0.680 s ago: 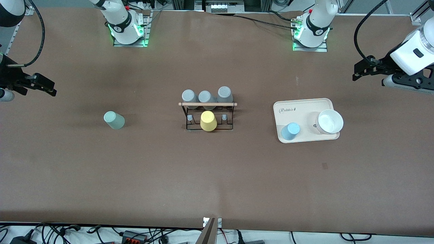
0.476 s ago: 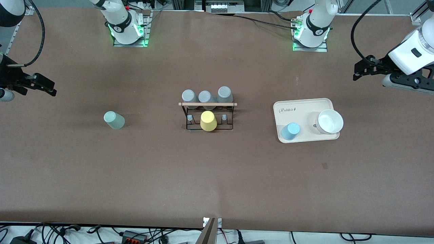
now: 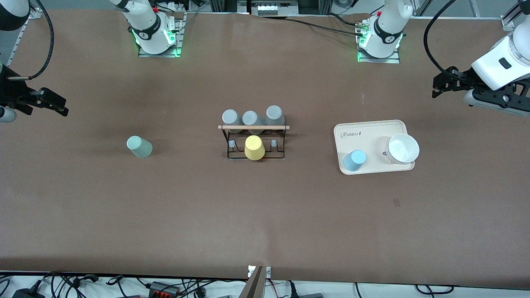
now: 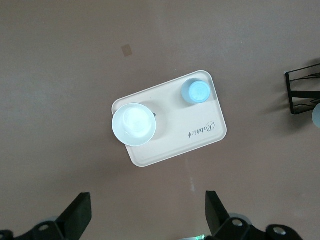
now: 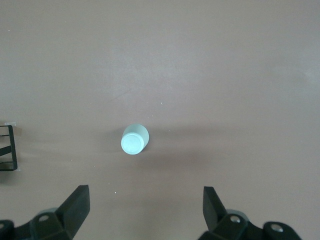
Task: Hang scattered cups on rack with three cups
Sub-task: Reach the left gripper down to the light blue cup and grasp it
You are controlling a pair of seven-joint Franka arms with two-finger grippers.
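— Six cups counted: three grey (image 3: 251,117), one yellow (image 3: 254,147), one mint (image 3: 139,146), one blue (image 3: 355,160). Plus one white bowl (image 3: 403,148), one tray (image 3: 372,129), one rack (image 3: 254,140).

— Containers?

— Tray toward the left arm's end of the worktop (image 3: 265,215), carrying the blue cup upside down at its corner nearest the front camera, and the bowl beside it, open side up. Nothing to be seen in the bowl.

— Rack?

— Mid-worktop. Three grey cups in a row at its edge farther from the front camera, yellow cup mouth-down in the middle of its nearer row.

— Mint cup?

— Alone and inverted on bare worktop toward the right arm's end, well apart from the rack.

— Claws?

— Two, both spread wide, gripping nothing. Left claw (image 4: 147,215) high over the worktop near the tray. Right claw (image 5: 145,210) high over the worktop near the mint cup.
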